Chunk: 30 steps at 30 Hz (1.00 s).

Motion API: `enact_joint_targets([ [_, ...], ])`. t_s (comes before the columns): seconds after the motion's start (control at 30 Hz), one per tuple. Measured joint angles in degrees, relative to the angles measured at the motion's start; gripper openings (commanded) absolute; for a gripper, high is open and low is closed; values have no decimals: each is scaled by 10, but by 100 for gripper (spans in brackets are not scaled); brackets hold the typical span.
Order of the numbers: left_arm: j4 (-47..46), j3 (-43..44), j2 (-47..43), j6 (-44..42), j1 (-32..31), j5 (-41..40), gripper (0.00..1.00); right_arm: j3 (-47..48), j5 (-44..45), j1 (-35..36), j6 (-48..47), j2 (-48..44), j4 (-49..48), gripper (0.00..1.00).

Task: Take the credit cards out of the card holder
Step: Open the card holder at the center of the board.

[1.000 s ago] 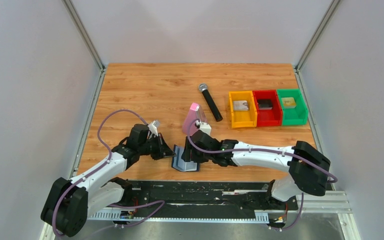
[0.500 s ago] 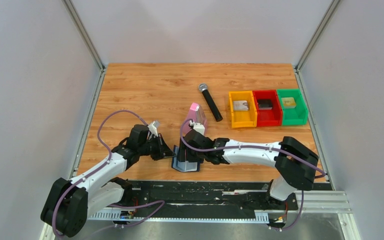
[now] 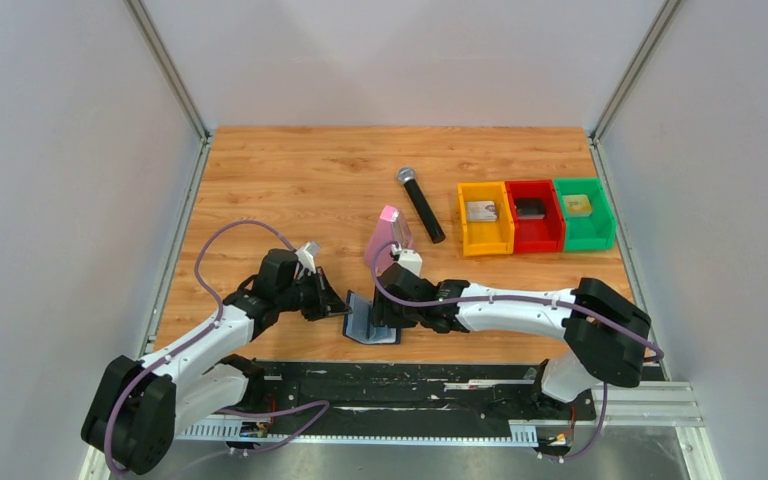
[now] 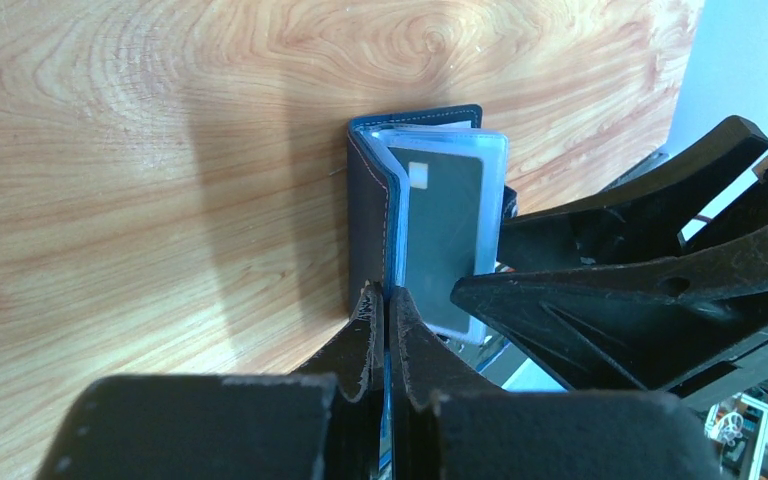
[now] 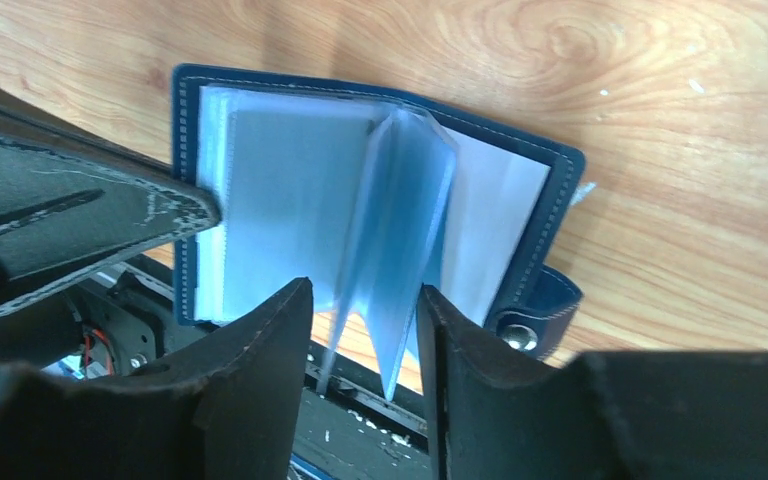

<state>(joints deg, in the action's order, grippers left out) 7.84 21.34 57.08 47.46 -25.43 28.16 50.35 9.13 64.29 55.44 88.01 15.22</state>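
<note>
The pink metronome stands just behind the card holder, which lies open by the counter's near edge, left of middle. The microphone lies just behind the metronome, and the orange, red and green bins sit well apart from it toward the right edge. My left gripper is pinched tight on the holder's navy cover, beside a card showing through a sleeve, and my right gripper stands part-open astride the fanned clear sleeves.

Left claw and right claw both at open card holder, tabletop front edge (pink metronome just behind).
</note>
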Motion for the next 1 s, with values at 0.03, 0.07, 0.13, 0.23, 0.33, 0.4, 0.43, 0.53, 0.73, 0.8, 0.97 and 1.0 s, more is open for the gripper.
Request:
enact_joint_targets([
  [0.03, 0, 0, 0, 0, 0, 0, 0, 0, 3, 0, 0, 0, 4, 47],
  [0.07, 0, 0, 0, 0, 0, 0, 0, -1, 6, 0, 0, 0, 10, 49],
  [0.13, 0, 0, 0, 0, 0, 0, 0, -2, 13, 0, 0, 0, 22, 52],
  [0.23, 0, 0, 0, 0, 0, -1, 0, -2, 23, 0, 0, -2, 34, 54],
  [0.33, 0, 0, 0, 0, 0, -2, 0, -2, 32, 0, -1, -10, 51, 54],
  [0.4, 0, 0, 0, 0, 0, -2, 0, -2, 39, 0, -2, -19, 60, 53],
  [0.43, 0, 0, 0, 0, 0, -2, 0, -2, 42, 0, -3, -24, 64, 51],
  [0.53, 0, 0, 0, 0, 0, -2, 0, -2, 49, 0, -5, -39, 75, 47],
  [0.73, 1, 0, 1, -2, 0, -5, 21, 5, 50, 0, -20, -40, 76, 36],
  [0.8, 4, 0, 2, -3, 0, -10, 27, 7, 45, 0, -25, -34, 66, 33],
  [0.97, 32, 3, 2, -6, 0, -28, 41, 7, 31, 0, -33, -4, 34, 30],
  [1.0, 41, 6, 3, -6, 0, -31, 44, 7, 29, 0, -33, 2, 31, 30],
])
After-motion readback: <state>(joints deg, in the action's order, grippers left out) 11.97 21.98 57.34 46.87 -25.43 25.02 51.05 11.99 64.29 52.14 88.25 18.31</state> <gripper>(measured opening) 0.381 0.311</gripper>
